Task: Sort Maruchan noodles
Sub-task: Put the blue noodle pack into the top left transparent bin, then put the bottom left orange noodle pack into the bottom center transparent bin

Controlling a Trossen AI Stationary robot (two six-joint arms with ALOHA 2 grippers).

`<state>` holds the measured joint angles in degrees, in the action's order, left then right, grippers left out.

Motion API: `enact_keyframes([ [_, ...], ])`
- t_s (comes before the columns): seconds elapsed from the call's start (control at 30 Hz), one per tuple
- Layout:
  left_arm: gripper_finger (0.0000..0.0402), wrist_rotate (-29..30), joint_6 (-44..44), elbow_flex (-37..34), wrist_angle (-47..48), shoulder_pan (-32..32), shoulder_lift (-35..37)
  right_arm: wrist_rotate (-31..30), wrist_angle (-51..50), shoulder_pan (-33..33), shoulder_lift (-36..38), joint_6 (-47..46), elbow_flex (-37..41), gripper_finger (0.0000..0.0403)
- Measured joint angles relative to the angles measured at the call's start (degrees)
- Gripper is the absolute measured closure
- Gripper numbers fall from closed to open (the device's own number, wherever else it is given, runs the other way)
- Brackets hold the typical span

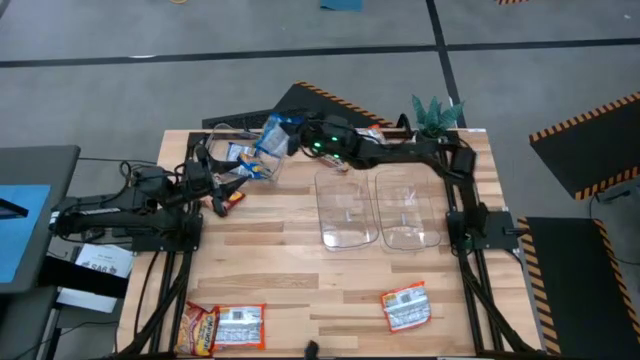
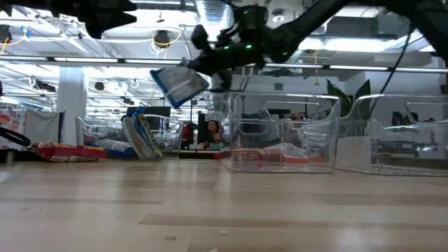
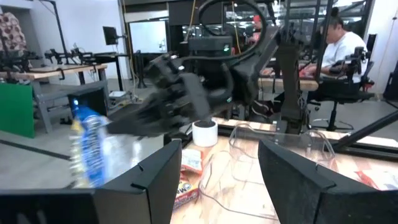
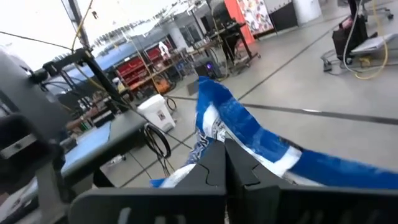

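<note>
My right gripper [image 1: 292,137] reaches over the table's far left part and is shut on a blue-and-white noodle packet [image 1: 271,140], which the low view shows high above the table [image 2: 179,85]. My left gripper [image 3: 217,180] is open above the far left area [image 1: 220,178], near a blue-and-white packet [image 1: 240,157] and a red-and-yellow one [image 1: 229,200] lying on the wood. Flat near the near edge lie two orange-and-white packets [image 1: 222,326] [image 1: 405,306]. Another packet [image 3: 189,167] lies beside the bins. My right gripper pinches the blue-and-white packet between its two fingers at one edge [image 4: 211,140], with the fingers [image 4: 217,165] closed together over the crinkled plastic. The packet [image 2: 175,87] is lifted clear of the table and slopes down away from the gripper.
Two clear plastic bins [image 1: 345,208] [image 1: 410,207] stand side by side at the table's middle right. A small green plant [image 1: 436,113] sits at the far right corner. The wood between the bins and the near packets is bare. A seated person [image 3: 339,46] shows in the room behind.
</note>
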<state>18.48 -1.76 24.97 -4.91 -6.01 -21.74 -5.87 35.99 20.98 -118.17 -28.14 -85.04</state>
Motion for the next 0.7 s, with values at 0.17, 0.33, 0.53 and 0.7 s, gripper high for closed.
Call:
enact_keyframes([
  [0.17,0.0198,0.0,0.0,0.0,0.1,0.0,0.0,0.0,-1.0,-0.2,-8.2,-1.4,-10.2,0.0392],
  [0.33,0.0198,0.0,0.2,0.0,1.2,0.0,0.0,1.3,-4.4,-0.4,-12.3,-1.8,-14.8,0.0356],
  [0.53,0.0198,0.0,0.8,0.0,1.4,0.0,0.0,3.0,-11.7,-0.3,-11.6,-0.8,-15.1,0.0286],
  [0.7,0.0198,0.0,0.9,0.0,1.4,0.0,0.0,3.1,-19.9,0.1,-7.6,4.1,-15.1,0.0212],
])
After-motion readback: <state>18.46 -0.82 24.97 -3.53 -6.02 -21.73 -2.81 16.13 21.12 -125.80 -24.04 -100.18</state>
